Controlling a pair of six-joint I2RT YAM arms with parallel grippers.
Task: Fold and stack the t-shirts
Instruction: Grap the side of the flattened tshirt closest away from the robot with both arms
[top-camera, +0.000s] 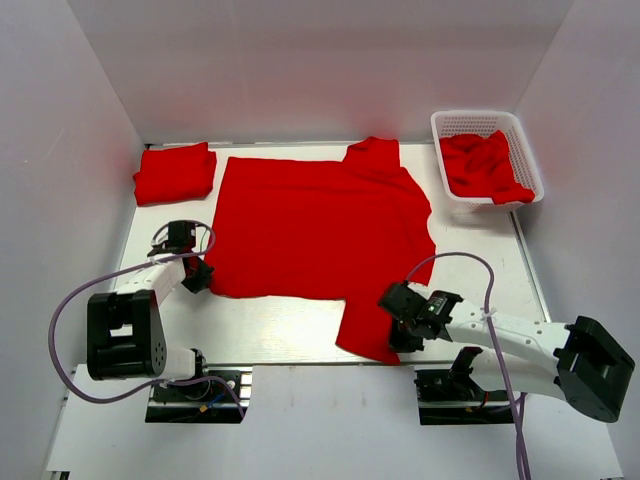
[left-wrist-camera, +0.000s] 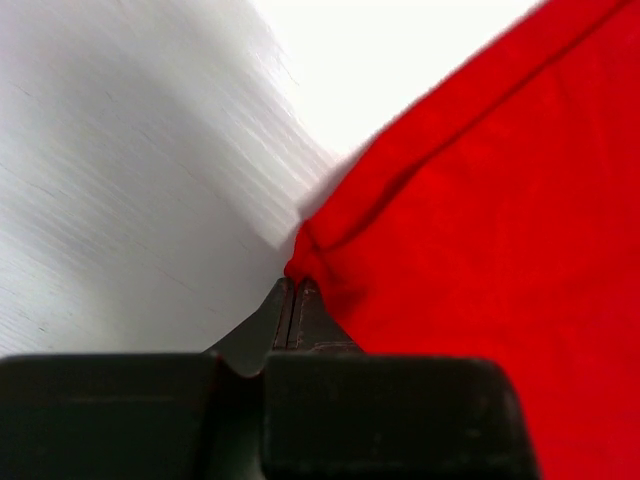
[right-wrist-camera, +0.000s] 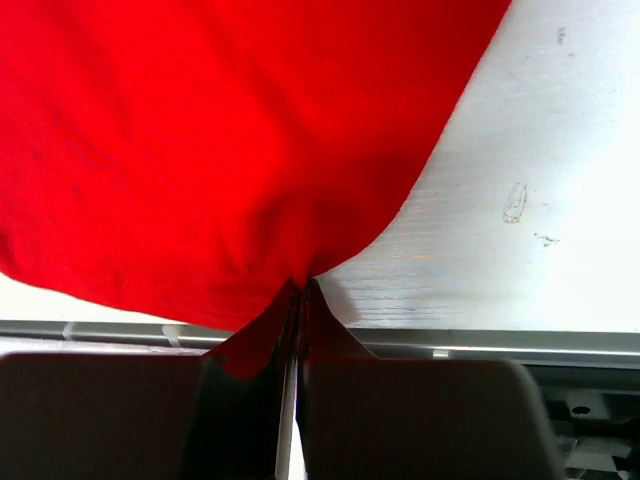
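A red t-shirt (top-camera: 320, 230) lies spread flat across the middle of the table, one sleeve at the back and one at the near edge. My left gripper (top-camera: 200, 276) is shut on its near-left corner (left-wrist-camera: 300, 262). At the near sleeve (right-wrist-camera: 250, 150), my right gripper (top-camera: 398, 330) is shut on the fabric edge, pinched between the tips. A folded red t-shirt (top-camera: 175, 172) rests at the back left. Another red t-shirt (top-camera: 485, 165) lies crumpled in the white basket (top-camera: 527, 150).
The basket stands at the back right corner. White walls enclose the table on three sides. The table's metal front edge (right-wrist-camera: 500, 342) runs just under the right gripper. Purple cables loop beside both arms.
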